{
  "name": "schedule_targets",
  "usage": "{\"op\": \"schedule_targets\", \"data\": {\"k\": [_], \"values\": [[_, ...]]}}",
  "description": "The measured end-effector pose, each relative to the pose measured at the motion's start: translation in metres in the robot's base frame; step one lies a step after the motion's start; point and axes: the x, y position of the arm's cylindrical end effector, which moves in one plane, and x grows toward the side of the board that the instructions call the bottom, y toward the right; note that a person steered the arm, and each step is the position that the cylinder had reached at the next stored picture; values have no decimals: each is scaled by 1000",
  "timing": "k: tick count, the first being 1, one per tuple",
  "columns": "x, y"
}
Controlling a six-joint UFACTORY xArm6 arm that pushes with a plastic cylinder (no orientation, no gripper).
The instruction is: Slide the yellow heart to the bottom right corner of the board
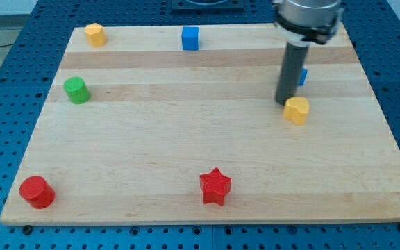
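A yellow block [296, 110], which looks like the heart, lies on the wooden board [186, 139] at the view's right, above mid-height. My tip [284, 103] rests on the board just left of and slightly above this block, touching or nearly touching its left edge. A second yellow block [94, 33], with a more angular shape, sits in the board's top left corner. A blue block [303, 75] is partly hidden behind the rod, just above the yellow heart.
A blue cube [190, 38] sits at the top centre. A green cylinder [76, 90] is at the left. A red cylinder [36, 192] is at the bottom left. A red star [215, 186] is at the bottom centre.
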Motion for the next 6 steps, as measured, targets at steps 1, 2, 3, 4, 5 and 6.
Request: {"op": "schedule_targets", "data": {"k": [1,2,3,4,5,6], "values": [[1,22],[27,22],[60,22],[91,24],[116,26],[119,9]]}}
